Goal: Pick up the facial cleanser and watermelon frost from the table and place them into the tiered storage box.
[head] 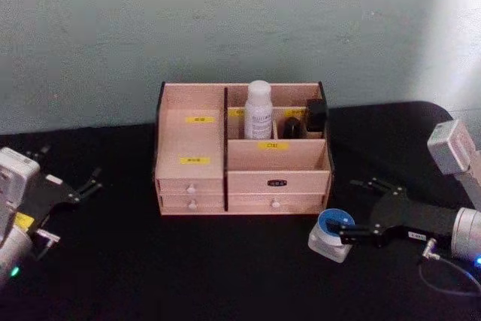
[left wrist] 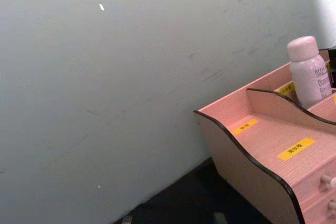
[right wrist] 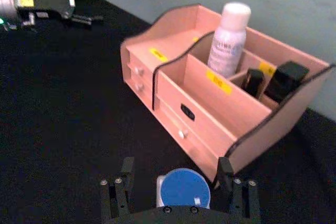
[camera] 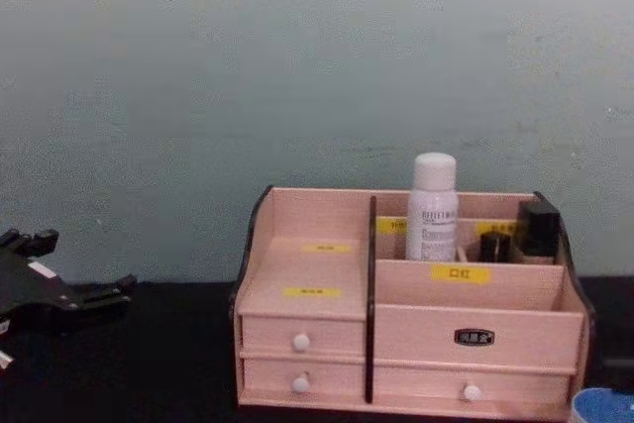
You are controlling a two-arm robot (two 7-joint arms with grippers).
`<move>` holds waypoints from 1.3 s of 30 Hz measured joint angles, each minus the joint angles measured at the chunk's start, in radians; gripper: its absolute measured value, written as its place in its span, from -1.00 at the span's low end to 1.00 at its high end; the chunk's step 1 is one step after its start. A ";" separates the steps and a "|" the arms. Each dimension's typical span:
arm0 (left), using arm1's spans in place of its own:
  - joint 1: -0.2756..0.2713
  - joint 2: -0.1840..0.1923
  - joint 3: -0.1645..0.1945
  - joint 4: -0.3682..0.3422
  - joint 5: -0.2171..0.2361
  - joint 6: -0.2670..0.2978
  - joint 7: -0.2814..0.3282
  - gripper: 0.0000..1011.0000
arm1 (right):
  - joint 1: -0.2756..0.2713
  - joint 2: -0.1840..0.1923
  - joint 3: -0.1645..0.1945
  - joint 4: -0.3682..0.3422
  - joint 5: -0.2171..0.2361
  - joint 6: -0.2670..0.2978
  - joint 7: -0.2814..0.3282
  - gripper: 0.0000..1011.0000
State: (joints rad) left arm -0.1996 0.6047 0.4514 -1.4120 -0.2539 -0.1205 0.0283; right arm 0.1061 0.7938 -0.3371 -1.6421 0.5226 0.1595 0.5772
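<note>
While my right claw (head: 344,234) hovers wide open over the black table (head: 225,268), its fingers (right wrist: 122,184) flank a blue-lidded jar (head: 326,241) just beside the pink storage box (head: 278,165). A white bottle (head: 258,110) stands upright in a rear compartment. My left claw (head: 93,182) rests open, far left.

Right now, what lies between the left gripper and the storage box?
Nothing: the head view shows bare black table between the open left gripper and the storage box. The right gripper straddles the blue-lidded jar at the box's front right corner.
</note>
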 joint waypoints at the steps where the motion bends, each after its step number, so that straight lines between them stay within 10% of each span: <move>1: 0.000 0.000 0.000 0.000 0.000 0.000 0.000 0.98 | 0.000 0.001 -0.001 0.002 0.000 0.004 -0.002 0.98; 39: 0.000 0.000 0.000 0.000 0.000 0.000 0.000 0.98 | 0.071 -0.032 -0.079 0.095 -0.031 0.102 -0.012 0.98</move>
State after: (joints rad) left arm -0.1996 0.6047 0.4514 -1.4120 -0.2539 -0.1206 0.0283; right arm 0.1767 0.7613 -0.4162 -1.5474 0.4918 0.2619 0.5649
